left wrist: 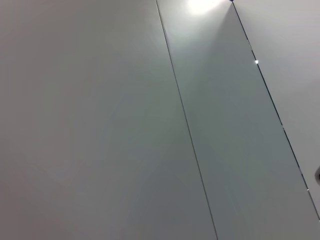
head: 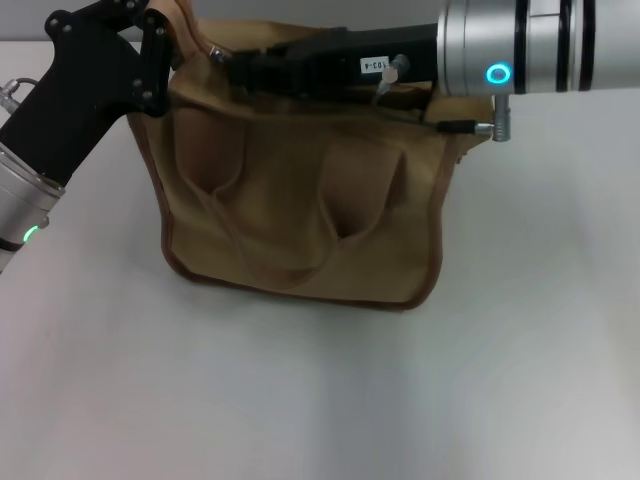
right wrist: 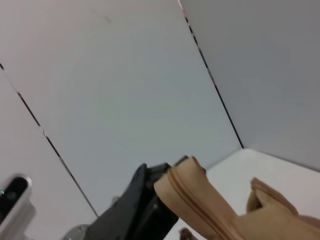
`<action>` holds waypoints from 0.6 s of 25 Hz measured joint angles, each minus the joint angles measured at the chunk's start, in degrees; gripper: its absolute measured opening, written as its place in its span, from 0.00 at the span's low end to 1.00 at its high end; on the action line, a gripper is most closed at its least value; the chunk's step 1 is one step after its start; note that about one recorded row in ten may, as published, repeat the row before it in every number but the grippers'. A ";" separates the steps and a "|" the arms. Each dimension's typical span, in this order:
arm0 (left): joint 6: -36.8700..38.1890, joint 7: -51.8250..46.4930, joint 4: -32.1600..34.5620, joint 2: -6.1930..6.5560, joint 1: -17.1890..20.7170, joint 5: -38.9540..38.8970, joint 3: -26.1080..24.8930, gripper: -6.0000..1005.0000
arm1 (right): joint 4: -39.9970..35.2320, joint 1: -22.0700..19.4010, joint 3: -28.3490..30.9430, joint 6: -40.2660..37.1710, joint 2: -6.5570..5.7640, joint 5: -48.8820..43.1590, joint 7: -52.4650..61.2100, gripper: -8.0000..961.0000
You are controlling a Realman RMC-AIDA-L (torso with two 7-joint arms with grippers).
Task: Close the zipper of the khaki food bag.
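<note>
Two end effectors meet the khaki food bag (head: 300, 200) standing on the bench (head: 320, 400): left end effector (head: 160, 60) pinches its top corner; right end effector (head: 235, 68) grip unclear. Soft canvas needs tension along the zipper (right wrist: 187, 200).

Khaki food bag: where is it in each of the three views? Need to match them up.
Head view: khaki food bag stands centre, upper half of the picture, both arms at its top edge.
Left wrist view: not in it, only pale wall panels.
Right wrist view: only its top end, low in the picture.
Shared landmark: left gripper, black, at the bag's end.
</note>
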 joint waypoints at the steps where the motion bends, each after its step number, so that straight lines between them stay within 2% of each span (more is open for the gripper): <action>1: 0.01 0.00 0.00 0.00 0.03 -0.01 0.00 0.09 | 0.15 -0.25 0.00 -0.30 -0.12 0.81 -0.63 0.11; 10: 0.03 0.08 0.00 0.00 0.17 -0.03 0.01 0.09 | 0.80 -0.62 0.08 -0.69 -0.25 0.82 -0.93 0.08; 12: 0.08 0.09 0.00 0.00 0.22 -0.03 0.00 0.09 | 0.92 -0.94 0.18 -0.71 -0.28 0.86 -1.41 0.01; 15: 0.37 0.14 0.00 0.00 0.30 -0.03 -0.02 0.10 | 0.96 -1.20 0.27 -0.73 -0.30 1.27 -1.83 0.01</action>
